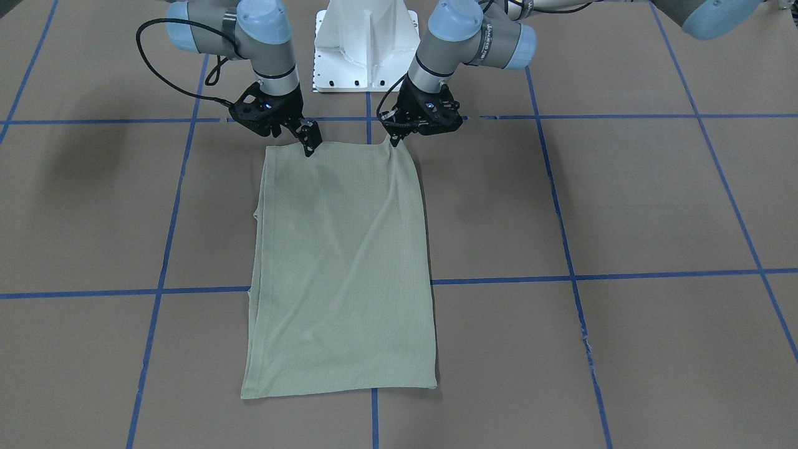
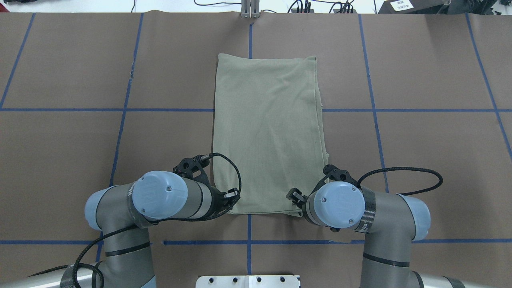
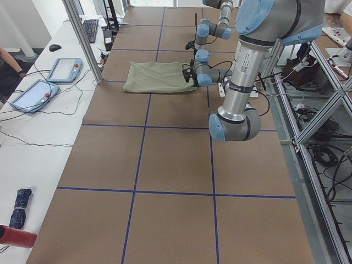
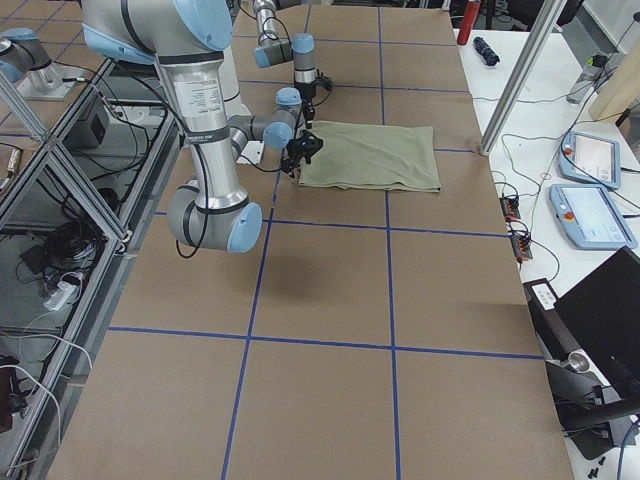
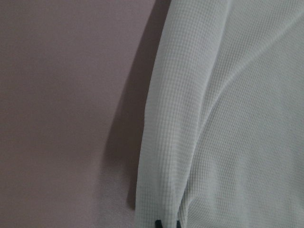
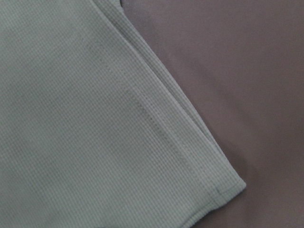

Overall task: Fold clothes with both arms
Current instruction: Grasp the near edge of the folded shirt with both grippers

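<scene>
— What does the room look like from the left end?

— A white bench [image 3: 33,137] runs down the left, with two tablets [image 3: 63,70] and a keyboard [image 3: 91,30] on it. Next comes a metal post [image 3: 85,41], then the table [image 2: 60,60], which is brown and marked into big squares by blue tape [image 2: 60,109].

— And on the table, seen from behind the robot?

— The left arm [image 2: 168,196] reaches in on the left. The left gripper [image 1: 394,142] is pinching the near left corner of the shirt [image 2: 268,132]. Seen from across the table, that corner stands up in a small peak. The wrist camera shows two dark fingertips [image 5: 157,223] close together on the knit.

— And the shirt itself?

— It is green, folded into a long narrow rectangle. It lies in the middle with a short edge toward the robot, and tape lines run under it.

— What about the right side?

— The right gripper [image 1: 310,148] sits low by the other near corner. Its fingers are wide apart. Its wrist camera shows only the hemmed corner flat on the brown surface. The right arm [image 2: 340,204] comes in behind it, and a white pedestal [image 2: 248,281] stands between the arms.
</scene>
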Tool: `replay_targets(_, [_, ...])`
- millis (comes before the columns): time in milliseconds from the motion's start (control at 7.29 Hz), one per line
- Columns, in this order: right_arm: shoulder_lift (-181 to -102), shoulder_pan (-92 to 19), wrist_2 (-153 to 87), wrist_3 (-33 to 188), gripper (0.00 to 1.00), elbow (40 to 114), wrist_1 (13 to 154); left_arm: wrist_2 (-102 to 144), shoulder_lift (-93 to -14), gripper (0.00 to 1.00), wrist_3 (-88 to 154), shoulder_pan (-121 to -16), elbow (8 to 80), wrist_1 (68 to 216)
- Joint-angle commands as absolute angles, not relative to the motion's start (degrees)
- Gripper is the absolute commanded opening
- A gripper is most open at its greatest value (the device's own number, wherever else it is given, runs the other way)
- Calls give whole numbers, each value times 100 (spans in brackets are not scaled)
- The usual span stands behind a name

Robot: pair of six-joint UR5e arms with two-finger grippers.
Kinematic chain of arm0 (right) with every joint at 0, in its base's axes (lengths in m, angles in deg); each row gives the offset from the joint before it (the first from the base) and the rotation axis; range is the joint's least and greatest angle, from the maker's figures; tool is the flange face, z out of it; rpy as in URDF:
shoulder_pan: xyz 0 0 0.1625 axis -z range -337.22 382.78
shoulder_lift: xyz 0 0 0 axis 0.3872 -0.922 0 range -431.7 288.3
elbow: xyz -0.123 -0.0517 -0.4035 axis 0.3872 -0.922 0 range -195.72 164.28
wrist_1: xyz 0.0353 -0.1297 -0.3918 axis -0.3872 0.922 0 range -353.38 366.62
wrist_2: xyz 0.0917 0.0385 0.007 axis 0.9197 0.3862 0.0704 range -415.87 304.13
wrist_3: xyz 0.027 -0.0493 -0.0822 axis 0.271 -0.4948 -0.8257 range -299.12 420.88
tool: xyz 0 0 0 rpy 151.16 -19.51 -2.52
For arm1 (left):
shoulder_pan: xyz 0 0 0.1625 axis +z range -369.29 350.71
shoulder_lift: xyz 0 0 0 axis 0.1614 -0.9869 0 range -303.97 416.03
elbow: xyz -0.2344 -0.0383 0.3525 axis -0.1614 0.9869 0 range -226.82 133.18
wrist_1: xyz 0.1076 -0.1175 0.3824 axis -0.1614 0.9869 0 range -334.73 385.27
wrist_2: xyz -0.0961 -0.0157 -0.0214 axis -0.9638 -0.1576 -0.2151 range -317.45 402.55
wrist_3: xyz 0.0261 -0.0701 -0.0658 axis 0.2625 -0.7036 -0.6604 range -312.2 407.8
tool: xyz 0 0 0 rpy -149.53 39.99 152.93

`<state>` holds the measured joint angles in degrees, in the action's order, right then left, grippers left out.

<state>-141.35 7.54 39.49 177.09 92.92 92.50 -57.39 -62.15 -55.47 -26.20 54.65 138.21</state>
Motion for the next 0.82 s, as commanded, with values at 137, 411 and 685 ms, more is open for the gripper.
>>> replay_targets(137, [-14131, 766, 3958, 17707, 14, 9292, 9249, -5729, -6210, 0, -5547, -2608, 5452, 13821])
replay_targets(411, [-14087, 757, 3967, 17681, 0, 9326, 9249, -5712, -6201, 0, -5556, -2572, 5434, 13821])
replay_targets(685, [-13833, 599, 4011, 17707, 0, 9414, 9258, -5729, -6201, 0, -5556, -2572, 5478, 13821])
